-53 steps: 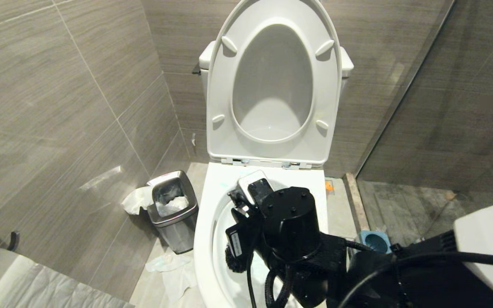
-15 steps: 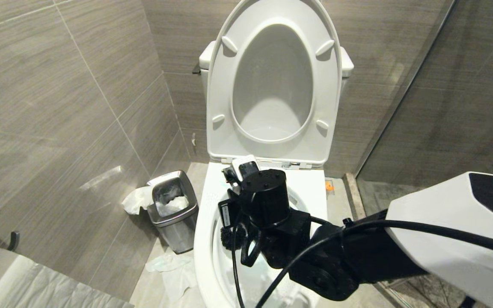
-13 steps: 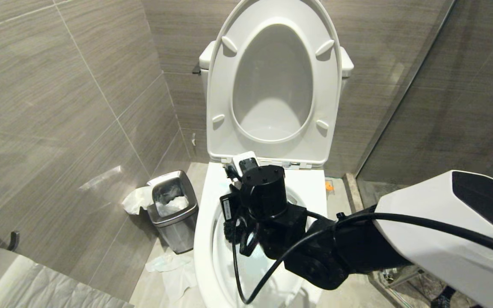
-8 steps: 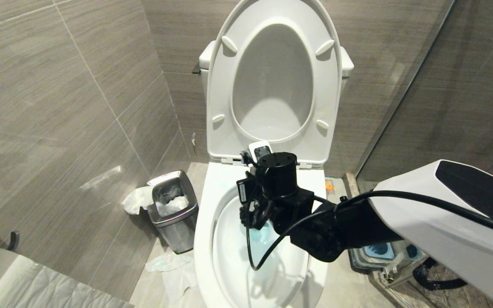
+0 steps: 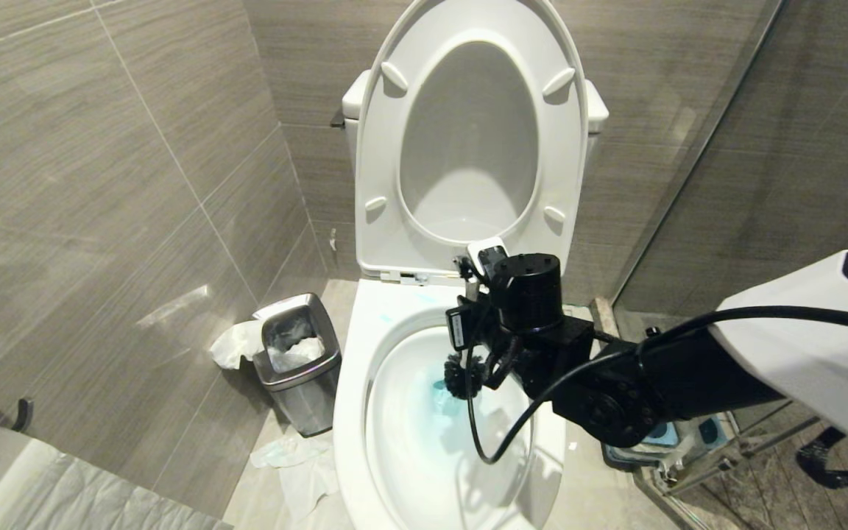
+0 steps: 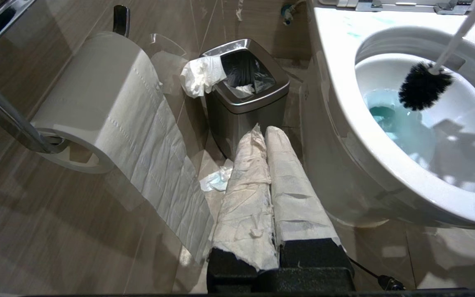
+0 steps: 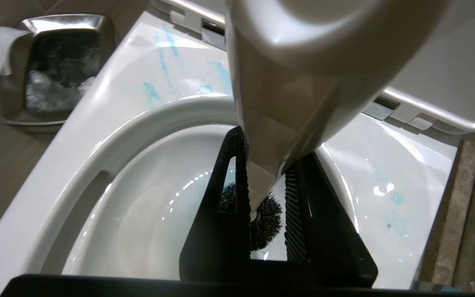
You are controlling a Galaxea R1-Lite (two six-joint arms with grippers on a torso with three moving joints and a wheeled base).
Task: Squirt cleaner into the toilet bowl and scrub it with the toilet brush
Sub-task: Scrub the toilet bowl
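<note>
Right pincer (image 7: 267, 194) pinching toilet brush (image 6: 424, 84), bristles clear of toilet bowl (image 5: 354, 390) rim; left pincer (image 6: 267, 165) pressed together

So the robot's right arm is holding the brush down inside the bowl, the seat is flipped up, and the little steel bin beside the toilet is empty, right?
Nearly. The steel bin is not empty: the left wrist view shows a dark liner with crumpled white paper inside and more hanging over its edge. The rest holds: the right gripper grips the toilet brush, its bristles inside the toilet bowl, and the seat is up.
</note>
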